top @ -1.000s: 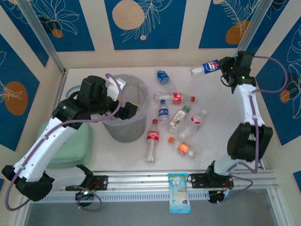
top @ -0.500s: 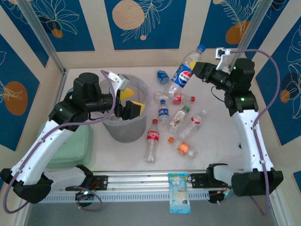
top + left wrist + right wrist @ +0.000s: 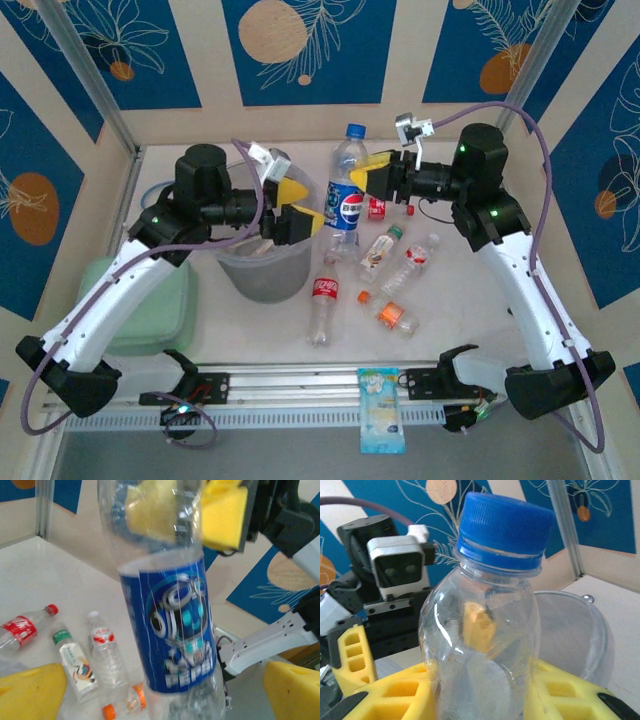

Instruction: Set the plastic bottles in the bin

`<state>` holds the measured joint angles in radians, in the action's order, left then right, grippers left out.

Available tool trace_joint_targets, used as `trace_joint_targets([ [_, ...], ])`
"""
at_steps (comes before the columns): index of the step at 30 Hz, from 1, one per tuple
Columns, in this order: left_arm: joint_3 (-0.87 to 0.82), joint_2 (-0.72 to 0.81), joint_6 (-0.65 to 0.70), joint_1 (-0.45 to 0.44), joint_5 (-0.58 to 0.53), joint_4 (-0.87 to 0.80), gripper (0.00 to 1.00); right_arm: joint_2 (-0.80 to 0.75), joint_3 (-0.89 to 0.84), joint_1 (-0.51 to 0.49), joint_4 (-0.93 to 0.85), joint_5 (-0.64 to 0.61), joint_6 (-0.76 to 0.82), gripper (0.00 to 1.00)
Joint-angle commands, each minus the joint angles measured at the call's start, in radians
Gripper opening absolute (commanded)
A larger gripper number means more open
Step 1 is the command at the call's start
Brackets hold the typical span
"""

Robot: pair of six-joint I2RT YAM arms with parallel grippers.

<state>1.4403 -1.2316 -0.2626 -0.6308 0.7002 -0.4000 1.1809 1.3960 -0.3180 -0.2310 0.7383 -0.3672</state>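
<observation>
Right gripper (image 3: 364, 180) around upright blue-label bottle (image 3: 346, 206), just beside bin (image 3: 262, 280).

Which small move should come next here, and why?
Probably the left hand should close on the blue-label bottle. The right hand holds that bottle upright by its upper part, just to the right of the bin. In the left wrist view the bottle stands centred between the left hand's open yellow pads.

left gripper (image 3: 298, 206): jaws apart | right gripper (image 3: 368, 184): clamped, arm raised
</observation>
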Motion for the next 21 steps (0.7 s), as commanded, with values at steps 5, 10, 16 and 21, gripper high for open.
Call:
trace_joint_targets([
  [5,0.005,-0.043,-0.060,-0.032,0.014,0.114,0.96,0.042,0.067,-0.070,0.018,0.012,0.039,0.04],
  [10,-0.010,-0.054,-0.073,-0.039,0.019,0.131,0.83,0.067,0.066,-0.090,0.055,-0.025,0.026,0.03],
  [16,0.007,-0.056,-0.070,-0.041,-0.013,0.115,0.57,0.104,0.074,-0.094,0.069,-0.045,0.019,0.06],
  [21,0.021,-0.062,-0.072,-0.039,-0.042,0.103,0.52,0.096,0.061,-0.092,0.050,-0.080,0.013,0.28],
])
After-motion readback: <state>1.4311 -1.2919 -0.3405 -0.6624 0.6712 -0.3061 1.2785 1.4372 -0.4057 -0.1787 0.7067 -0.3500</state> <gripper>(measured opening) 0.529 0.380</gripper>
